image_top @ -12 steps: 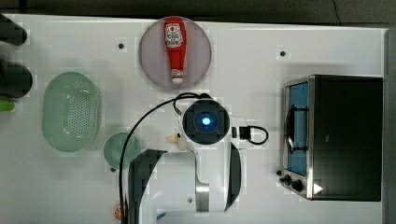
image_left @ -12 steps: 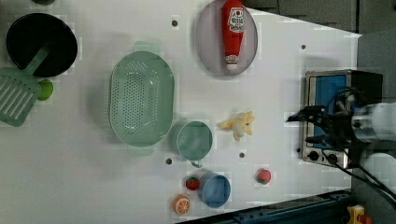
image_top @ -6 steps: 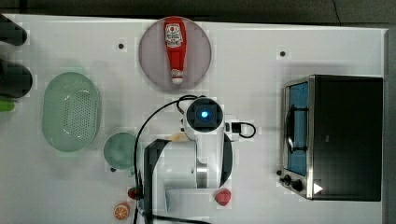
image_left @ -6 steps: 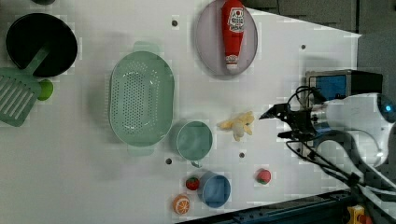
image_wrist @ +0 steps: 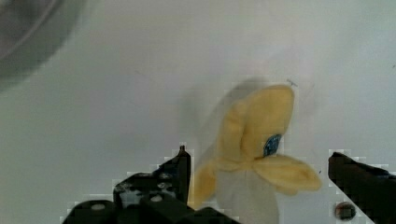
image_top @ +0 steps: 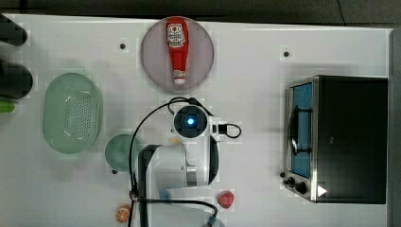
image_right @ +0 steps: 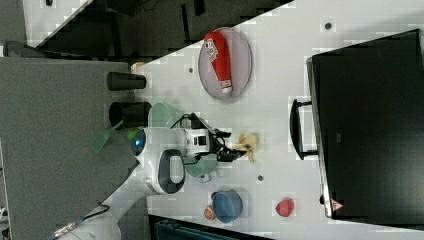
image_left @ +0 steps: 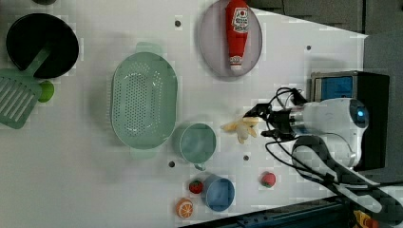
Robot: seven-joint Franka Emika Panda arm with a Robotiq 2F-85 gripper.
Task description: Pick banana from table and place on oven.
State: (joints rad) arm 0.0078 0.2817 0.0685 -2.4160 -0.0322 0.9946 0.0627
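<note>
A peeled yellow toy banana (image_wrist: pixel 259 135) lies on the white table (image_top: pixel 265 85), next to a green cup. My gripper (image_wrist: pixel 258 156) is open, with one dark finger on each side of the banana and nothing gripped. From the side, the gripper (image_left: pixel 259 123) reaches the banana (image_left: pixel 240 128) from the left view's right. The right view has the gripper (image_right: pixel 231 145) right beside the banana (image_right: pixel 246 142). The arm covers most of the banana in the top view. The oven (image_top: pixel 350 137) stands at the top view's right, its black top bare and its door shut.
A ketchup bottle (image_top: pixel 177 49) lies on a grey plate (image_top: pixel 201 61). A green colander (image_left: pixel 142 99), green cup (image_left: pixel 195 142), blue cup (image_left: pixel 219 194), strawberry (image_left: pixel 268 179), small tomato (image_left: pixel 195 186) and orange slice (image_left: pixel 184 207) sit near the banana. A black pot (image_left: pixel 40 42) and spatula (image_left: pixel 16 97) lie far off.
The arm has come down and brought the gripper to the banana. The gripper stays open. The banana has not moved.
</note>
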